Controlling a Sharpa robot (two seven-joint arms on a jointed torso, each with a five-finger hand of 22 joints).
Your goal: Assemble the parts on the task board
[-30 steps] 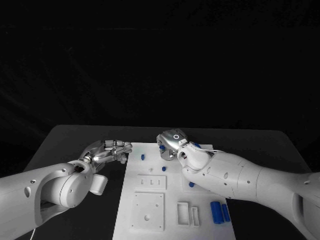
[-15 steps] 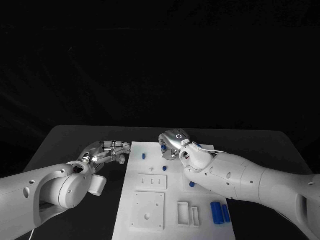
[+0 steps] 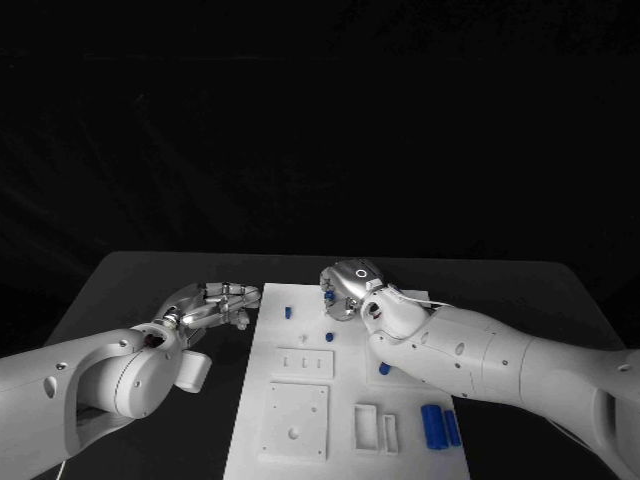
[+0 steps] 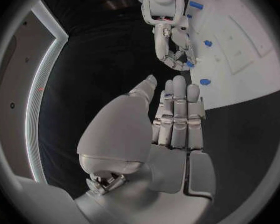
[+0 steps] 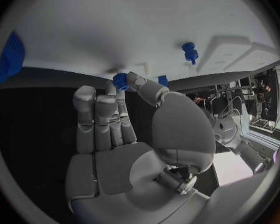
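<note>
- Task board point(image 3: 299, 420) lies flat in the middle of the black table point(image 3: 133, 280), its sockets facing up to take parts
- Left hand point(image 3: 212, 303) rests just beside the board's left edge, fingers straight and together, grasping nothing
- Right hand point(image 3: 352, 290) pinches a small blue part point(image 5: 120, 79) at the board's far end, probably to seat it
- Other blue parts point(image 3: 436, 424) lie loose near the board's near right corner

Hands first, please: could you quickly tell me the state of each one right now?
Left hand: open, fingers straight, holding nothing, beside the board.
Right hand: pinching a small blue part between thumb and fingers at the board's far edge.
</note>
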